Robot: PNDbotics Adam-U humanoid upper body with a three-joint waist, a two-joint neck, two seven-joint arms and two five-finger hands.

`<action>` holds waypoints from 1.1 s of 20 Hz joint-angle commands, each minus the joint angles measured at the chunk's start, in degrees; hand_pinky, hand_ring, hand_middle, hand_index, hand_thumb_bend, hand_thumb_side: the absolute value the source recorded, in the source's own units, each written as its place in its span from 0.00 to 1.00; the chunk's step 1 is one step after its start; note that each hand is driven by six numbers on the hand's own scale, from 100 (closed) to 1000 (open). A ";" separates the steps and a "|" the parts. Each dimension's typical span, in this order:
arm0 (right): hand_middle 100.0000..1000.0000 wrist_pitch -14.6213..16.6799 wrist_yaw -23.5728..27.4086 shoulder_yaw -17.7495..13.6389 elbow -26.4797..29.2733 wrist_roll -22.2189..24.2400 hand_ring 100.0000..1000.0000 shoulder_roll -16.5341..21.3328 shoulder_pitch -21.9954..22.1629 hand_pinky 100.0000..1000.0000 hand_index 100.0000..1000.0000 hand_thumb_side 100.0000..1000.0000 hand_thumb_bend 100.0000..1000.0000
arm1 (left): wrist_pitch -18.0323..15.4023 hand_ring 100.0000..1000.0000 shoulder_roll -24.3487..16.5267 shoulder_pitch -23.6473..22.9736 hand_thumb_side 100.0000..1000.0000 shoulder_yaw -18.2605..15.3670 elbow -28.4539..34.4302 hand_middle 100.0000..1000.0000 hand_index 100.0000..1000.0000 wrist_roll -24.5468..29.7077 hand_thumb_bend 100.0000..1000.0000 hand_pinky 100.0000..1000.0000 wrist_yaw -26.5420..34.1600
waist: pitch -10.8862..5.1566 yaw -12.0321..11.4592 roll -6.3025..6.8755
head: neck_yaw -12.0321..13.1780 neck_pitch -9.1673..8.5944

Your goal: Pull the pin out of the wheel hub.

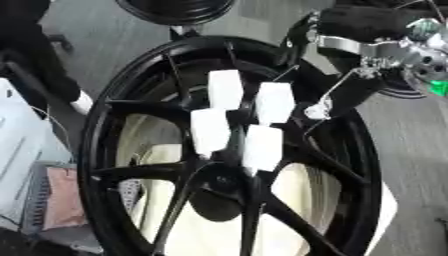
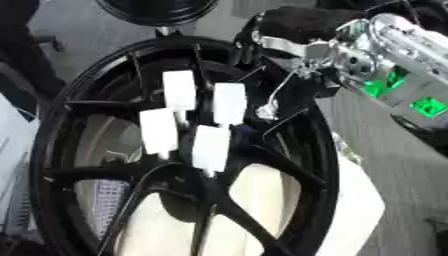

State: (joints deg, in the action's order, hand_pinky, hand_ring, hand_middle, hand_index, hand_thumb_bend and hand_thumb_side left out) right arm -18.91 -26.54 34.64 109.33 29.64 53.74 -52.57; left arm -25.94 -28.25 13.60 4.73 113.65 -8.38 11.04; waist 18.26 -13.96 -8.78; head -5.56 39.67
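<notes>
Black wheel (image 1: pixel 114 150) fills the frame centre, tilted, spokes running in to a hub (image 1: pixel 229 132) just above centre. Four white rectangular pieces (image 1: pixel 225 89) stand on the hub in a tight cluster, two above, two below; these look like the pins, though their ends in the hub are hidden. Right hand (image 2: pixel 302 27) enters from the upper right, black fingers above the rim, silver forearm (image 2: pixel 411 45) with green lights behind it. Its fingers point toward the cluster but are blurred and merge with the dark rim, so I cannot tell whether they are straight or curled. Nothing appears held. The thumb (image 2: pixel 278 92), with a thin metal rod and a pale tip, reaches down just beside the upper right pin. Left hand not in view. Risks, as I judge them: the pins sit touching or nearly so, and a reach for one may knock or catch its neighbour; the thumb may snag on a spoke or pin during the pull; an off-axis pull may jam the pin; the tilted wheel may shift.
</notes>
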 commanded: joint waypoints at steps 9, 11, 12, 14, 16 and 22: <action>0.61 -1.13 2.47 -0.73 2.17 -0.19 0.69 1.22 -0.84 0.79 0.74 0.14 0.44 | 0.30 0.58 -0.63 0.20 0.69 -0.46 0.95 0.58 0.78 -0.11 0.00 0.74 -0.17 | -0.92 0.16 0.23 | 0.25 -0.56; 0.61 -1.04 2.44 -0.78 2.48 0.06 0.69 1.56 -0.82 0.79 0.74 0.13 0.44 | 0.29 0.58 -0.69 0.15 0.69 -0.49 0.95 0.58 0.78 -0.12 0.00 0.75 -0.16 | -1.09 0.23 0.22 | 0.32 -0.53; 0.61 -0.99 2.44 -0.83 2.59 0.18 0.69 1.68 -0.77 0.79 0.74 0.14 0.44 | 0.29 0.58 -0.71 0.14 0.69 -0.51 0.95 0.58 0.78 -0.14 0.00 0.75 -0.14 | -1.15 0.24 0.21 | 0.33 -0.51; 0.62 -0.89 2.66 -0.79 2.70 0.55 0.69 1.84 -0.70 0.79 0.74 0.14 0.44 | 0.32 0.58 -0.73 0.07 0.69 -0.52 0.95 0.58 0.78 -0.14 0.00 0.75 -0.09 | -1.32 0.34 0.17 | 0.33 -0.46; 0.62 -0.90 3.01 -0.73 2.72 0.97 0.69 1.90 -0.70 0.79 0.74 0.14 0.44 | 0.41 0.58 -0.73 0.01 0.69 -0.52 0.95 0.58 0.78 -0.09 0.00 0.75 -0.11 | -1.46 0.48 0.15 | 0.34 -0.41; 0.62 -1.76 4.11 -0.83 2.69 1.37 0.69 1.83 -0.83 0.78 0.74 0.16 0.44 | 0.49 0.59 -0.73 -0.04 0.69 -0.58 0.95 0.58 0.78 -0.09 0.00 0.75 0.25 | -1.97 0.86 0.09 | 0.43 -0.22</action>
State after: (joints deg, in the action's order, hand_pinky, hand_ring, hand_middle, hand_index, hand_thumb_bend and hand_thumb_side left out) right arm -20.46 -22.94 34.64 111.42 30.92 53.77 -52.58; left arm -25.61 -28.14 13.35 4.72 113.65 -8.42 11.11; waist 17.51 -13.15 -9.11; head -5.25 39.68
